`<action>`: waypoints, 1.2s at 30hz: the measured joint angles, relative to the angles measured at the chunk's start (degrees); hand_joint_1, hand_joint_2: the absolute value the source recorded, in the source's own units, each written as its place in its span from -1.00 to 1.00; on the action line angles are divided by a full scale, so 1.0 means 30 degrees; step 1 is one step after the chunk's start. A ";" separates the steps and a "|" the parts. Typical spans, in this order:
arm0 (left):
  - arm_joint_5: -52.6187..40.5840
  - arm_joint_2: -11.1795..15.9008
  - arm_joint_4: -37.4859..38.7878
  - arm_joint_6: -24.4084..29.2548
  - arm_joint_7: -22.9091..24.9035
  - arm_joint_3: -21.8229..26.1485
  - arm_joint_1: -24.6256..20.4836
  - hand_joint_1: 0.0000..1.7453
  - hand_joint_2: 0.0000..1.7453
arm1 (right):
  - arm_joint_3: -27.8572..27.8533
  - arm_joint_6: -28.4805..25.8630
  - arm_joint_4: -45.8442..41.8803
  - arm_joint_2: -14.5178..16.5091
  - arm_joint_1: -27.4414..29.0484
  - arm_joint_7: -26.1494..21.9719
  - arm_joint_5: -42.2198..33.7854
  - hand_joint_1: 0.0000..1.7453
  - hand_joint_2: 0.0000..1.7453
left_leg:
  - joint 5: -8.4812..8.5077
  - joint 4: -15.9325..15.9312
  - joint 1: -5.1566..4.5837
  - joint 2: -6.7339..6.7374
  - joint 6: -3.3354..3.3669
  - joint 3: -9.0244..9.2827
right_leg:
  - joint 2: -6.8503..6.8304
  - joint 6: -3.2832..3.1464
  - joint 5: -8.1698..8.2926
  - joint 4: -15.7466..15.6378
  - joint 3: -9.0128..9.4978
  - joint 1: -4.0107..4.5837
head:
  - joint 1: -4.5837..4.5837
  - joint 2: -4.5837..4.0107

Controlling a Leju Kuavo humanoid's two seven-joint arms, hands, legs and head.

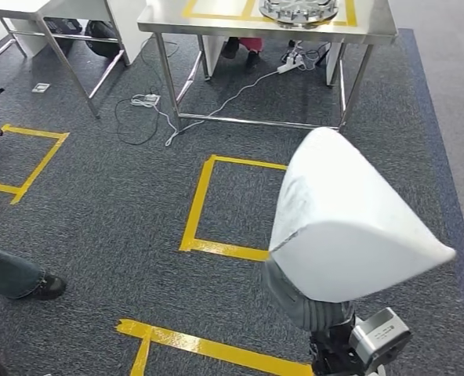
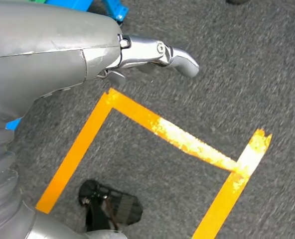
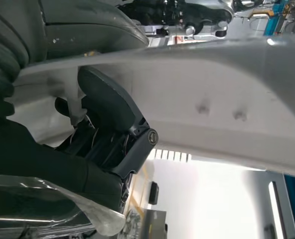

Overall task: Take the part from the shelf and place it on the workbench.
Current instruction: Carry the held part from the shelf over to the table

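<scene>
**White part carried in the right hand**

Grey fingers (image 3: pixel 112 107) of the right hand (image 3: pixel 100 134) press against the white part (image 1: pixel 348 227), gripping it above grey carpet (image 1: pixel 117 219). Left hand (image 2: pixel 153 55) holds nothing, fingers extended over yellow tape (image 2: pixel 183 139). Ahead stands the steel workbench (image 1: pixel 176 19).
</scene>
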 joint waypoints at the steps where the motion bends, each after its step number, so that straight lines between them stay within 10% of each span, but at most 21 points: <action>1: 0.0000 -0.0011 0.0000 0.0000 0.0000 0.0000 -0.0008 -1.00 1.00 | -0.0006 -0.0013 -0.0002 0.0000 -0.0008 -0.0004 0.0000 1.00 1.00 | -0.0179 0.0296 0.0033 0.0044 -0.0045 -0.0057 | -0.0035 -0.0138 -0.0068 -0.0006 0.0115 0.0003 | -0.0017 0.0002; 5: 0.0004 -0.0027 0.0000 0.0000 0.0000 -0.0005 -0.0028 -1.00 1.00 | -0.0016 -0.0020 0.0000 0.0000 -0.0010 -0.0007 0.0000 1.00 1.00 | -0.1796 0.4857 0.0034 0.0168 -0.0129 -0.2534 | -0.0203 -0.0512 -0.0438 -0.0032 0.0563 0.0094 | -0.0113 0.0000; 7: 0.0005 -0.0034 0.0000 0.0000 0.0000 0.0004 0.0046 -1.00 1.00 | -0.0016 -0.0036 0.0002 0.0000 -0.0003 -0.0006 0.0000 1.00 1.00 | -0.1485 0.5892 -0.0010 0.0171 -0.0003 -0.3494 | -0.0195 -0.0521 -0.0696 -0.0032 0.0844 0.0169 | -0.0119 -0.0002; 11: 0.0011 -0.0016 -0.0002 -0.0002 0.0002 0.0013 0.0115 -1.00 1.00 | -0.0016 -0.0047 0.0002 0.0002 -0.0025 -0.0004 0.0004 1.00 1.00 | 0.1358 0.2101 -0.0386 0.0214 0.0709 -0.2335 | -0.0238 -0.0378 -0.1356 -0.0115 0.1582 0.0255 | -0.0084 0.0002; 16: 0.0022 -0.0036 -0.0026 0.0000 0.0004 0.0020 0.0181 -1.00 1.00 | -0.0017 -0.0109 -0.0004 0.0000 -0.0096 0.0000 0.0000 1.00 1.00 | 0.0851 0.0355 -0.0461 0.0205 0.1001 -0.1372 | -0.0304 0.0158 -0.1259 0.0147 0.1659 0.0226 | -0.0083 0.0003; 20: 0.0022 -0.0054 -0.0058 0.0000 0.0006 0.0029 0.0181 -1.00 1.00 | -0.0022 -0.0164 0.0007 0.0000 -0.0184 -0.0004 0.0006 1.00 1.00 | 0.0533 0.0008 -0.0415 0.0164 0.1171 -0.0685 | -0.0209 0.0332 -0.2422 0.3707 -0.0816 0.0245 | 0.0009 0.0003; 23: 0.0022 -0.0069 -0.0058 0.0000 0.0007 0.0033 0.0196 -1.00 1.00 | -0.0024 -0.0168 0.0038 0.0000 -0.0153 0.0005 0.0000 1.00 1.00 | 0.0032 0.0013 -0.0492 0.0142 0.1140 -0.0084 | -0.0211 0.0307 -0.2178 0.4148 -0.2132 0.0263 | 0.0034 0.0004; 27: 0.0022 -0.0100 -0.0058 -0.0002 0.0011 0.0040 0.0176 -1.00 1.00 | -0.0029 -0.0155 0.0078 0.0000 -0.0160 0.0007 0.0002 1.00 1.00 | -0.0709 0.0012 -0.0527 0.0102 0.0905 0.0720 | -0.0238 -0.0121 0.0639 0.0448 -0.1333 0.0435 | -0.0011 0.0002; 31: 0.0022 -0.0153 -0.0062 -0.0007 0.0027 0.0055 0.0115 -1.00 1.00 | -0.0033 -0.0155 0.0088 0.0004 -0.0139 0.0005 0.0000 1.00 1.00 | -0.0827 0.0650 -0.0482 0.0142 0.0480 0.0875 | -0.0235 -0.0579 0.0617 -0.0036 -0.0718 0.0485 | -0.0100 0.0004; 36: 0.0022 -0.0162 -0.0071 -0.0002 0.0029 0.0058 0.0102 -1.00 1.00 | -0.0040 -0.0155 0.0071 0.0007 -0.0160 0.0002 0.0000 1.00 1.00 | -0.2278 0.5178 -0.0203 0.0176 -0.0078 -0.2115 | -0.0245 -0.0802 -0.0125 -0.0224 0.0427 0.0333 | -0.0184 -0.0004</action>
